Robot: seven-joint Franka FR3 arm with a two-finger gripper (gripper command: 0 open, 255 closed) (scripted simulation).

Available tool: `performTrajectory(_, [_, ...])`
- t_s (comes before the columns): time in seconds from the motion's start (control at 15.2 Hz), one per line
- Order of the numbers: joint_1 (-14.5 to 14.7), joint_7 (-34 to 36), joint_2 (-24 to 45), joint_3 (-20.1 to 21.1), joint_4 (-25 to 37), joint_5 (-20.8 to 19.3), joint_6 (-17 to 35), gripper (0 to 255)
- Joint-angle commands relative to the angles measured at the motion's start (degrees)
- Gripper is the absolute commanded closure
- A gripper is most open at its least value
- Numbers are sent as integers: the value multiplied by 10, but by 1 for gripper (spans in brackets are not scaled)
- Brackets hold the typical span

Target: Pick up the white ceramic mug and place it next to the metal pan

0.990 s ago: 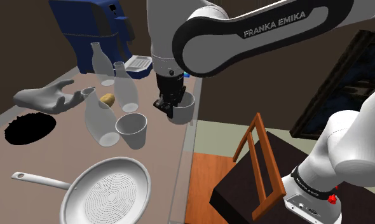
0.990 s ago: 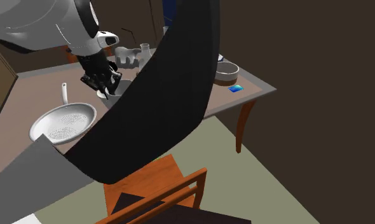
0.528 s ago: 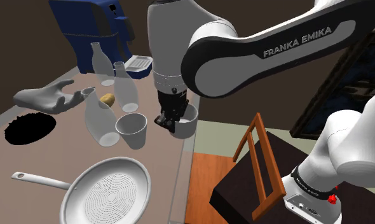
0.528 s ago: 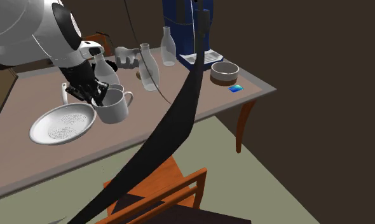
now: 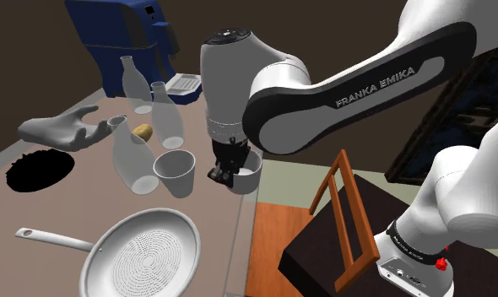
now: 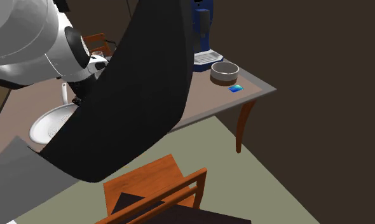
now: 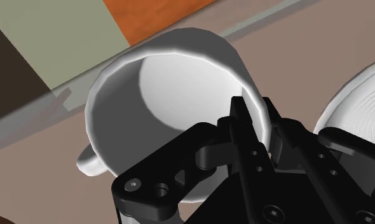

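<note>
My gripper (image 5: 224,168) is shut on the rim of a white mug (image 5: 249,174), which hangs just above the table's edge on the shoulder view's right side. Seen from the wrist, one finger (image 7: 241,116) is inside the mug (image 7: 167,76) and the other outside, with the wall clasped between them and the handle pointing away to the side. The grey pan (image 5: 143,253) with a long handle lies on the table nearer the camera, below and left of the mug. The pan's rim (image 7: 358,95) shows beside the gripper (image 7: 256,113), and the pan (image 6: 46,126) is partly hidden behind my arm.
A second white cup (image 5: 175,173) and several pale bottles (image 5: 132,160) stand just left of the mug. A grey hand sculpture (image 5: 62,128), a blue machine (image 5: 125,42), a bowl (image 6: 224,70) and a wooden chair (image 5: 344,215) are around. A black hole (image 5: 40,169) marks the table.
The gripper has carried the mug toward the near end of the table and lower, closer to the pan. My arm has swung across the second exterior view.
</note>
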Motion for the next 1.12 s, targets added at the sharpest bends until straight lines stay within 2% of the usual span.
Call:
performTrajectory(0.0, [0, 3, 5, 1, -9, -3, 14, 255])
performTrajectory(0.86, [0, 30, 60, 3, -57, -34, 112, 255])
performTrajectory(1.06, [0, 32, 63, 3, -59, -36, 117, 255])
